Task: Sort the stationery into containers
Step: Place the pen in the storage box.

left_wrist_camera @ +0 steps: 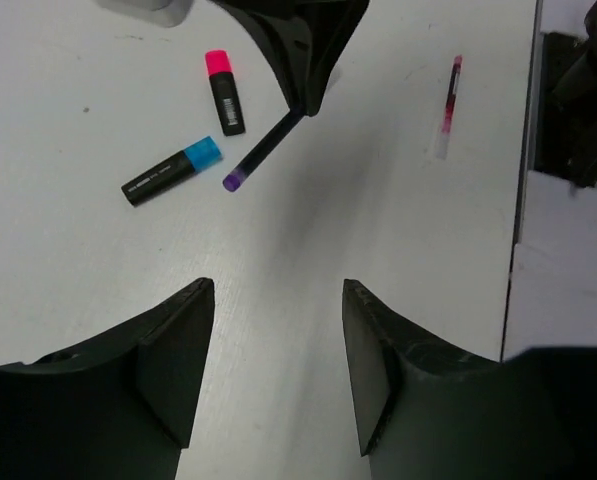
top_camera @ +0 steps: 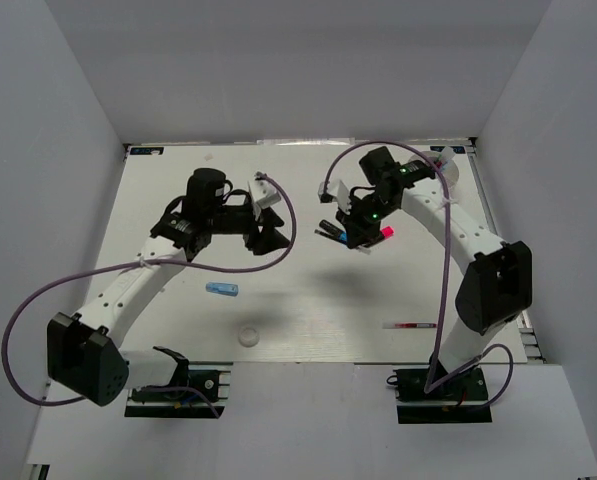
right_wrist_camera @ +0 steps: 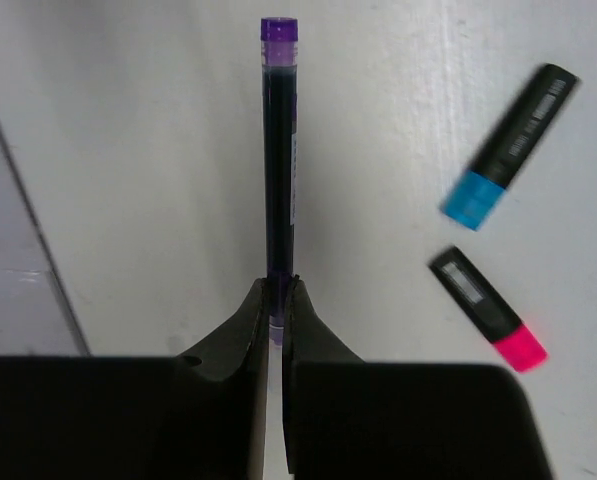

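I have the right fingers (right_wrist_camera: 263, 330) pinched tight on the barrel of the dark-blue pen (right_wrist_camera: 278, 150) near its clear cap, its purple tip pointing away over the desk (right_wrist_camera: 128, 150). That tip is clear of the surface. The left fingers (left_wrist_camera: 173, 370) stand roughly half open, holding nothing. The pen is thin, stiff, light and smooth. I judge it could pivot or slip in an off-centre grip, and mid-barrel would hold steadier. Just beside it lie the stubby black blue marker (left_wrist_camera: 173, 172) and pink marker (left_wrist_camera: 223, 92). The red pen (left_wrist_camera: 448, 100), light-blue tube (top_camera: 222, 290) and tape ring (top_camera: 248, 336) lie well apart.
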### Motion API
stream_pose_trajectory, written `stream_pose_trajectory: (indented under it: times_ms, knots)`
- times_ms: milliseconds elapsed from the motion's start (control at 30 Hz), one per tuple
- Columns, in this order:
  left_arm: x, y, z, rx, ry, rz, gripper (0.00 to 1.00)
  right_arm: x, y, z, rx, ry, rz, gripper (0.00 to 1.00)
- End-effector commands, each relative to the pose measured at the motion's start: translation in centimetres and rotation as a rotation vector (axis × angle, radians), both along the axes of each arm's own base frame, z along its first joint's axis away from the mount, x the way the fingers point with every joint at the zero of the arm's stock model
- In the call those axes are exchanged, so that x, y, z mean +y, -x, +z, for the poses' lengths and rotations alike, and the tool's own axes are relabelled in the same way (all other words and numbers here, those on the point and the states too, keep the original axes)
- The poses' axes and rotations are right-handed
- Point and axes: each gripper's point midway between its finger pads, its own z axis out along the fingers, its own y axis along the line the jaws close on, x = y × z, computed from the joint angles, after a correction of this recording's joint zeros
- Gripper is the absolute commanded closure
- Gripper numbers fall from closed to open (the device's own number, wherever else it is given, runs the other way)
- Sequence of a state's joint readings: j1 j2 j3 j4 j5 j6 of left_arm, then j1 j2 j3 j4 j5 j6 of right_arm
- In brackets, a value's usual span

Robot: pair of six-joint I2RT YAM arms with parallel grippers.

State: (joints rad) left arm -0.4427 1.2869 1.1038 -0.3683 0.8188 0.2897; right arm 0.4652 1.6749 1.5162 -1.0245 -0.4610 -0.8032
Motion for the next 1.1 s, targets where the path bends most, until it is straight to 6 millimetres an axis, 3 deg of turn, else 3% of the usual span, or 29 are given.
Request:
stream_pose_trajectory:
  times_ms: [0, 167, 333, 433, 1067]
  knots:
    - [0.7, 1.1, 0.2, -0.287, -0.065, -0.115, 0.37, 2.2, 3.2, 2.1, 0.144, -0.055, 0.043, 1.0]
    - [1.3, 1.8, -0.7, -0.499, -0.18, -0.221, 0.4, 4.2, 5.4, 2.0, 0.32, -0.065, 0.077, 1.0]
    - [1.1, 2.9, -2.2, -0.622, -0.257, -0.304, 0.39, 5.8, 6.2, 2.7, 0.414, -0.123, 0.073, 1.0]
    - [1.0, 2.4, -2.9, -0.681, -0.331, -0.316, 0.39, 6.3, 6.5, 2.3, 0.447, -0.112, 0.064, 1.0]
    - [-2.4, 3.1, -5.6, -0.759, -0.446, -0.435, 0.46, 7.3, 8.1, 2.0, 0.53, -0.11, 0.06, 1.0]
